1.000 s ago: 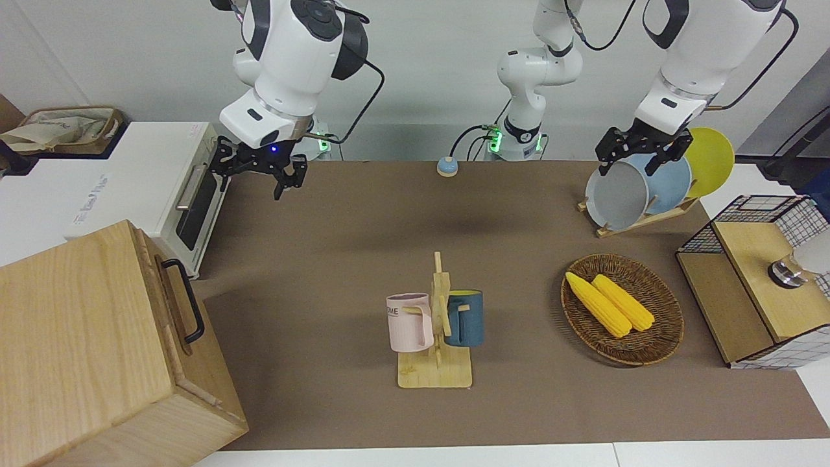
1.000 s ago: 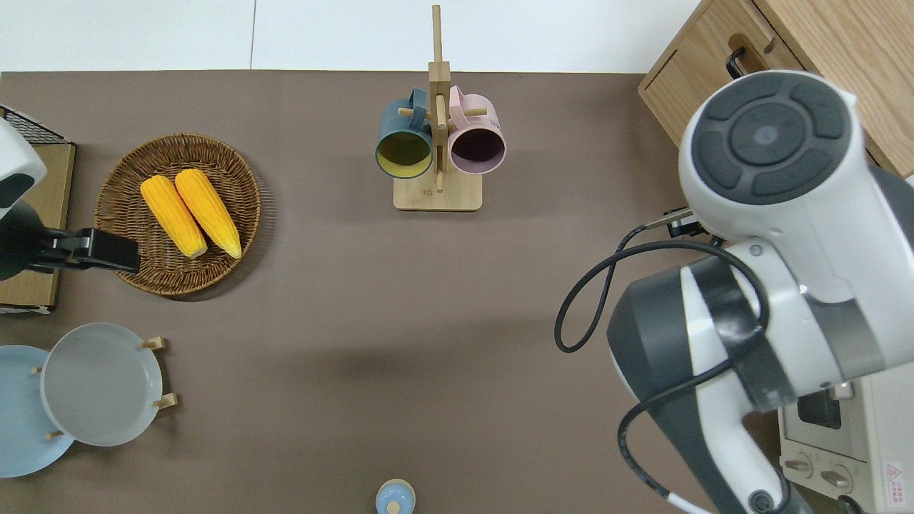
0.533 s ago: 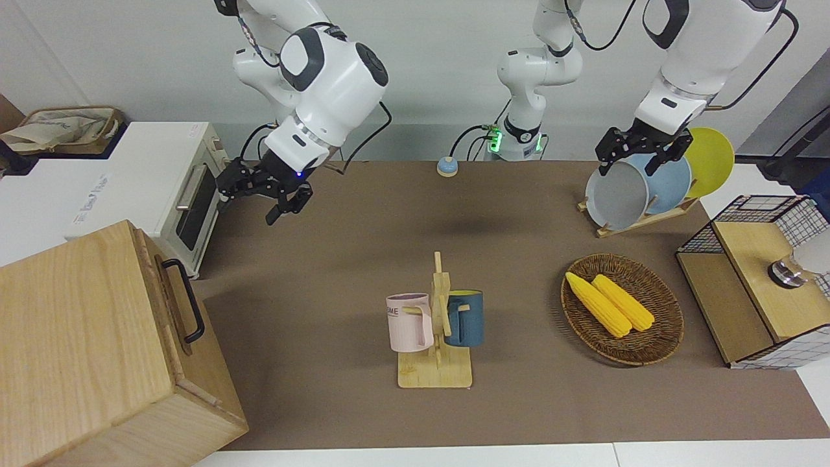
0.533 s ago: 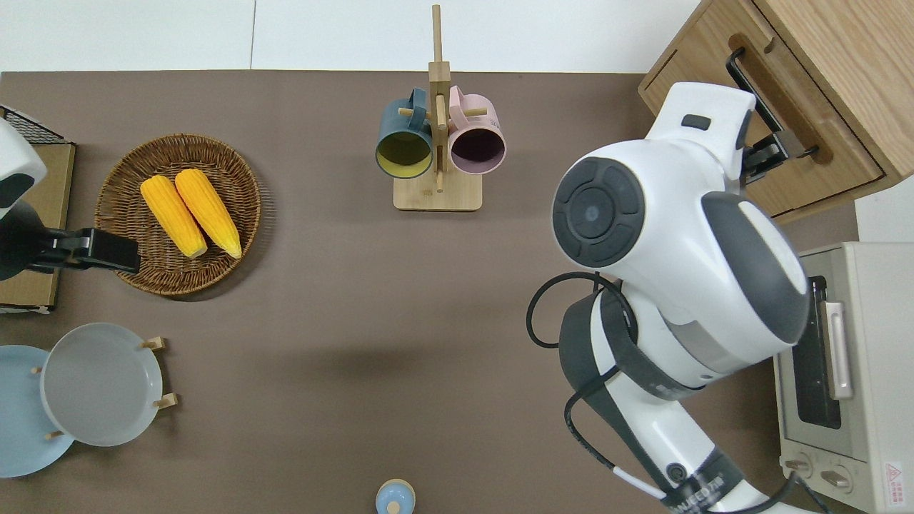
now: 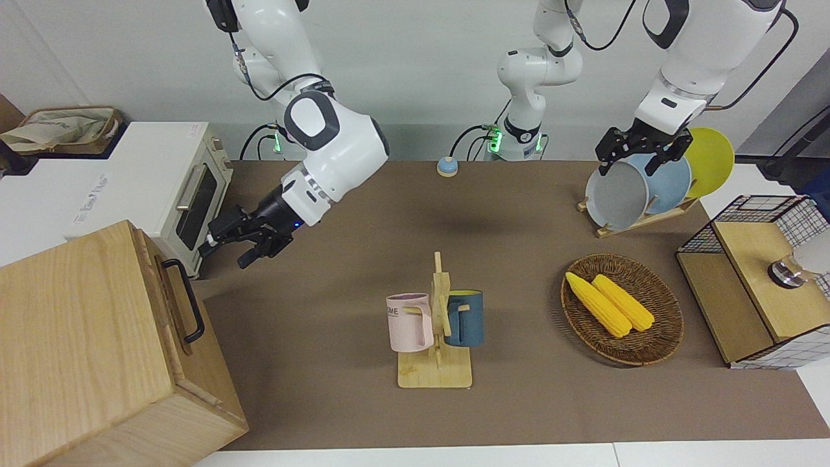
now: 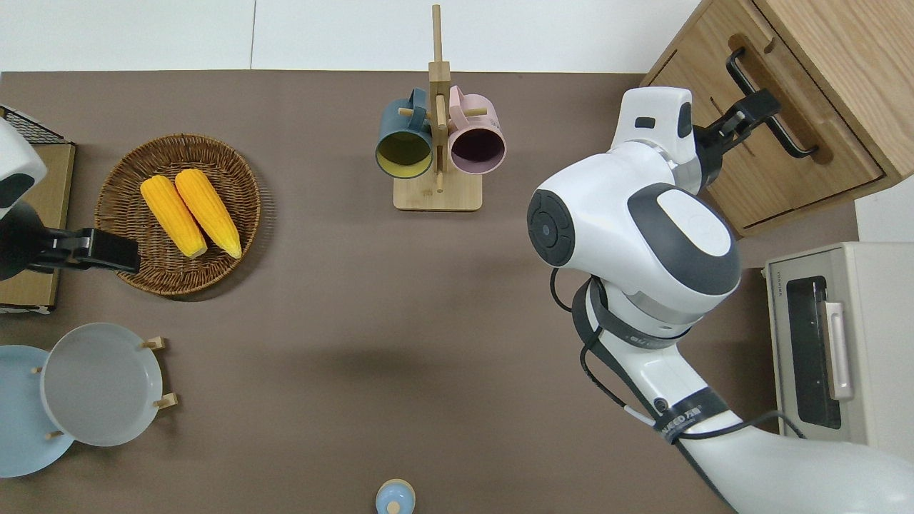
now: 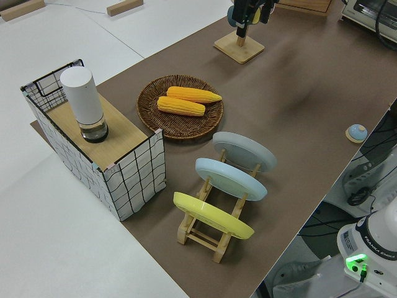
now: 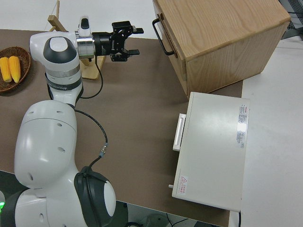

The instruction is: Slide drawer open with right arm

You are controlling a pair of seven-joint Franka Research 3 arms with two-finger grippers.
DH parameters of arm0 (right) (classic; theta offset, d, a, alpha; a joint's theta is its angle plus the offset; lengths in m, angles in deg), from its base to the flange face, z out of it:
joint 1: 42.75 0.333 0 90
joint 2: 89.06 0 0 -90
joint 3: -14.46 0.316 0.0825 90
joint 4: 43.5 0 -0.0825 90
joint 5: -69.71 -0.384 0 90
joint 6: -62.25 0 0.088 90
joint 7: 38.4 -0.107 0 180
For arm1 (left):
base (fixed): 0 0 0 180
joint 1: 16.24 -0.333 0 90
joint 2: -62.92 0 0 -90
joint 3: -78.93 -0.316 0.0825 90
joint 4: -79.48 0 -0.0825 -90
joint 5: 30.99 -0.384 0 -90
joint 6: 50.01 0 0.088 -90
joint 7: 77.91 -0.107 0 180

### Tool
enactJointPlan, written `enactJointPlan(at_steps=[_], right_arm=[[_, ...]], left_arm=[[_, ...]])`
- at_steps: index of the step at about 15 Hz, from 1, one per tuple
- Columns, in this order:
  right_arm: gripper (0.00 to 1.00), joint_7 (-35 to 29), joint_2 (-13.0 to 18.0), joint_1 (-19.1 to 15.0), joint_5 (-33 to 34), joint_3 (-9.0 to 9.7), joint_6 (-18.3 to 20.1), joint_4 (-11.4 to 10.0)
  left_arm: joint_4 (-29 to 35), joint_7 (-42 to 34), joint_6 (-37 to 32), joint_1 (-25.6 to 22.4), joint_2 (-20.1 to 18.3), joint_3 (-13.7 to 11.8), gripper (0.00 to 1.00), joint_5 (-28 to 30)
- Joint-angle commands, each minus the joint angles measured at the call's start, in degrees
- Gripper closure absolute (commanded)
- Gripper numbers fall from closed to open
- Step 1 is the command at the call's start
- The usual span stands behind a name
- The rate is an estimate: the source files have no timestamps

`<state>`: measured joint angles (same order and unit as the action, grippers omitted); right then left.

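Observation:
The drawer (image 6: 770,168) is a light-wood front with a black bar handle (image 6: 767,98). It sits flush in the big wood box (image 5: 78,337) at the right arm's end of the table. The handle also shows in the front view (image 5: 186,299) and the right side view (image 8: 162,37). My right gripper (image 6: 751,117) is open and empty. It points at the handle, with its fingertips (image 8: 138,30) a short way from the bar and not touching it. It also shows in the front view (image 5: 228,244). The left arm (image 5: 674,78) is parked.
A white toaster oven (image 5: 188,194) stands beside the box, nearer to the robots. A mug rack (image 5: 436,324) with two mugs is mid-table. A basket of corn (image 5: 622,308), a plate rack (image 5: 642,188) and a wire-mesh cabinet (image 5: 758,285) are at the left arm's end.
My right arm has swung away from the toaster oven and stretched out toward the wood box. Its gripper has come down to the drawer handle. The left arm has not moved.

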<state>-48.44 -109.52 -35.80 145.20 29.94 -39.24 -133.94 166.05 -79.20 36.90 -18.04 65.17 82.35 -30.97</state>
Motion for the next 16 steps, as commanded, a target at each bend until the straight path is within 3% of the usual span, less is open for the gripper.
enactJointPlan(at_steps=[1, 9, 13, 16], right_arm=[[0.019, -3.5, -2.3, -1.4, 8.3, -0.19, -1.9, -1.1], [0.021, -8.0, -4.7, -1.3, 17.6, -1.50, -0.8, -1.1], [0.021, -8.9, -5.4, -1.3, 17.8, -2.12, -0.9, -1.1], [0.023, -13.5, -6.8, -1.1, 18.8, -2.64, -0.7, -1.0]], left_arm=[[-1.5, -0.6, -1.1, -0.2, 0.7, 0.4, 0.01, -1.0], [-1.5, -0.6, -1.1, -0.2, 0.7, 0.4, 0.01, -1.0], [-1.5, -0.6, -1.1, -0.2, 0.7, 0.4, 0.01, -1.0], [-1.4, -0.6, -1.1, -0.2, 0.7, 0.4, 0.01, -1.0]])
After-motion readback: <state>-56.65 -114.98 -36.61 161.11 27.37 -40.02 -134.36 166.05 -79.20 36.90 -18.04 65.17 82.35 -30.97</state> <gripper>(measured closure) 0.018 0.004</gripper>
